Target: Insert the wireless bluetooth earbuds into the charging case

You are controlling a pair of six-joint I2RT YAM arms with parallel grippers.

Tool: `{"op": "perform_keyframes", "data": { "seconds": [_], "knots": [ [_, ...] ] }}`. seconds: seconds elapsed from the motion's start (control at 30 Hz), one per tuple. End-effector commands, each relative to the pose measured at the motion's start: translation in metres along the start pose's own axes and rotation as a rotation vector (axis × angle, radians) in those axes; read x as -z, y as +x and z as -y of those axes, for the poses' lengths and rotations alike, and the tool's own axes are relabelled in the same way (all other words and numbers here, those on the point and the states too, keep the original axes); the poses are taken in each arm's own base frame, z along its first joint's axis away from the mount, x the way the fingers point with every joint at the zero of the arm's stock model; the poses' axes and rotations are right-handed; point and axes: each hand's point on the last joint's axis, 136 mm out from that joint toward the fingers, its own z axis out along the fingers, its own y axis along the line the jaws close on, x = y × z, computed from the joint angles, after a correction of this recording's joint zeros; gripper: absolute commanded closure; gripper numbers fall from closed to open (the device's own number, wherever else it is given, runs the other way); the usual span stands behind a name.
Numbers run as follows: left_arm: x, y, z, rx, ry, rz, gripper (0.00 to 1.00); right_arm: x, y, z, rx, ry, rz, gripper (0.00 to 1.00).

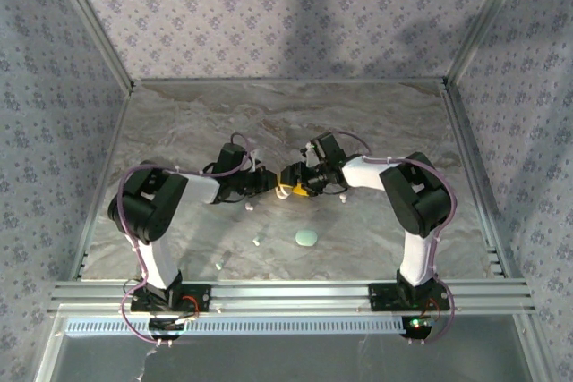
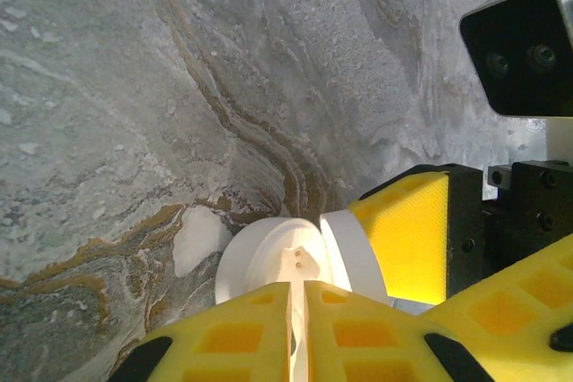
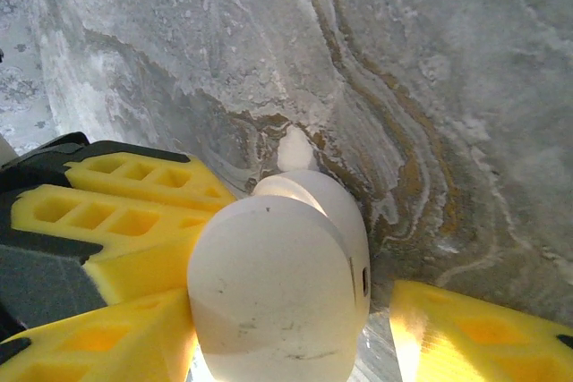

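In the left wrist view my left gripper (image 2: 297, 297) is shut on a white earbud (image 2: 304, 261). Its stem with two small contacts pokes out between the yellow fingertips, right at the mouth of the open white charging case (image 2: 260, 257), whose lid (image 2: 354, 252) stands beside it. In the right wrist view the case (image 3: 277, 292) sits between the fingers of my right gripper (image 3: 286, 310). It rests against the left finger, with a gap to the right one. From above, both grippers (image 1: 273, 181) (image 1: 301, 187) meet at mid-table. Four more earbuds (image 1: 256, 241) (image 1: 220, 266) lie scattered on the table.
A mint oval pod (image 1: 306, 238) lies on the marble table (image 1: 179, 131) in front of the grippers. Patterned walls enclose the table on three sides. An aluminium rail (image 1: 286, 292) runs along the near edge.
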Motion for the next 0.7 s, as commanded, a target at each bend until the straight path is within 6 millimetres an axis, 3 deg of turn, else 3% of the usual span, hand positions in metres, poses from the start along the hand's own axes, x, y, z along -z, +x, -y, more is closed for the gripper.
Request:
{"op": "perform_keyframes", "data": {
  "seconds": [0.0, 0.37, 0.67],
  "knots": [
    [-0.01, 0.012, 0.02, -0.047, 0.058, -0.061, 0.86, -0.001, -0.003, -0.019, 0.058, -0.053, 0.001, 0.37],
    [-0.013, 0.015, 0.02, -0.053, 0.053, -0.076, 0.83, 0.02, -0.003, -0.021, 0.105, -0.001, 0.038, 0.29],
    [-0.015, 0.016, 0.021, -0.058, 0.053, -0.085, 0.82, 0.033, -0.007, -0.017, 0.112, 0.024, 0.068, 0.3]
  ]
}}
